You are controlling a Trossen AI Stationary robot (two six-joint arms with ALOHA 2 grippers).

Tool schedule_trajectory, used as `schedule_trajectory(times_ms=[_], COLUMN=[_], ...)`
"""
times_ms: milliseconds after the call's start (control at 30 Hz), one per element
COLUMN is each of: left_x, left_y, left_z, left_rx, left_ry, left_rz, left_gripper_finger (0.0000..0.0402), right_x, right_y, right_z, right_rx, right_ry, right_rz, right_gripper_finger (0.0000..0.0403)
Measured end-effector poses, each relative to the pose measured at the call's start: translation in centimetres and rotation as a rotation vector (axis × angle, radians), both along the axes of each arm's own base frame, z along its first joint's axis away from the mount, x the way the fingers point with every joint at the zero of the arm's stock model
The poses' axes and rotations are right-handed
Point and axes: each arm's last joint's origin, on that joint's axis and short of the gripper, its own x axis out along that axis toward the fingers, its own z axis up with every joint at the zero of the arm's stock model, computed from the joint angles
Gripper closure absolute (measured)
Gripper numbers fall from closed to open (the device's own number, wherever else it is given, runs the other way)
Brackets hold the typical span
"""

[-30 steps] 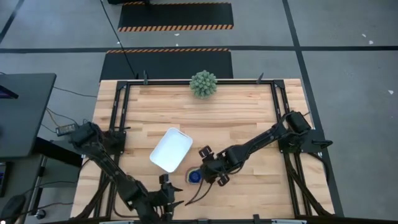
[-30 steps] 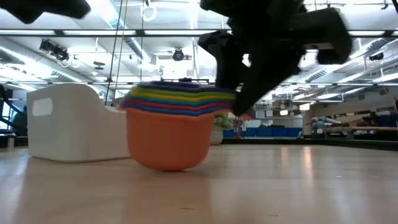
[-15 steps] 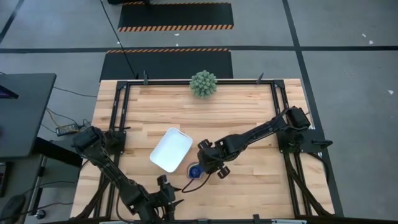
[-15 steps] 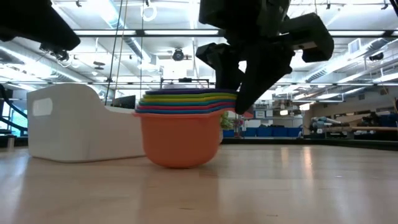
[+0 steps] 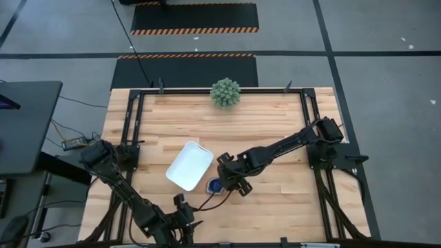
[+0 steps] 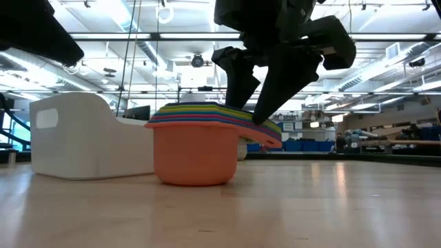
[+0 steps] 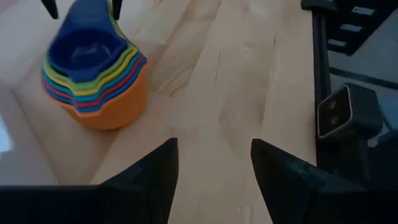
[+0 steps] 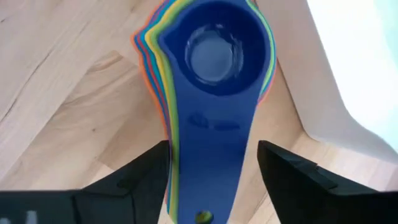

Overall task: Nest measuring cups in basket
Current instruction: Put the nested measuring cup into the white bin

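Here the nested stack of round plastic measuring cups (image 6: 195, 148), orange outermost and dark blue innermost, sits on the wooden table (image 5: 275, 131), just beside the white rectangular plastic basket (image 5: 189, 165) on its right. The right gripper (image 8: 211, 165) straddles the stacked handles, fingers spread apart, no lettering legible. The left gripper (image 7: 211, 168) waits open at the near edge; a spiky green ball plant (image 5: 225, 93) stands far off.

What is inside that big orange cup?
Nested inside the orange cup sit the smaller cups, a dark blue cup innermost. Between them only coloured rims show; their bowls are covered.
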Motion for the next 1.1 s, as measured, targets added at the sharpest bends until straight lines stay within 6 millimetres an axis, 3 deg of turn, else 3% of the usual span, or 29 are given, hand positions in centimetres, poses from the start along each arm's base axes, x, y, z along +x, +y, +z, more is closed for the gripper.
schedule_trajectory(times_ms=[367,567,733,1100], left_x=[2.2,3.3,3.9,3.2], left_y=[0.9,1.8,2.2,1.5], left_z=[-4.4,-5.6,-6.0,-5.9], left_rx=[0.033,0.039,-0.023,-0.071], left_ry=[-0.034,-0.015,0.107,0.108], left_rz=[0.159,0.199,0.12,0.128], left_gripper_finger=[0.0194,0.0194,0.0194,0.0194], right_x=[-3.3,-6.0,-8.0,-8.7], right_y=[-1.1,-2.4,-2.9,-3.4], right_z=[3.6,2.0,0.3,-2.1], right_rx=[0.022,0.063,0.088,0.118], right_ry=[0.004,-0.137,-0.186,-0.279], right_rz=[-0.052,-0.104,-0.128,-0.118], right_gripper_finger=[0.0139,0.0141,0.0142,0.0138])
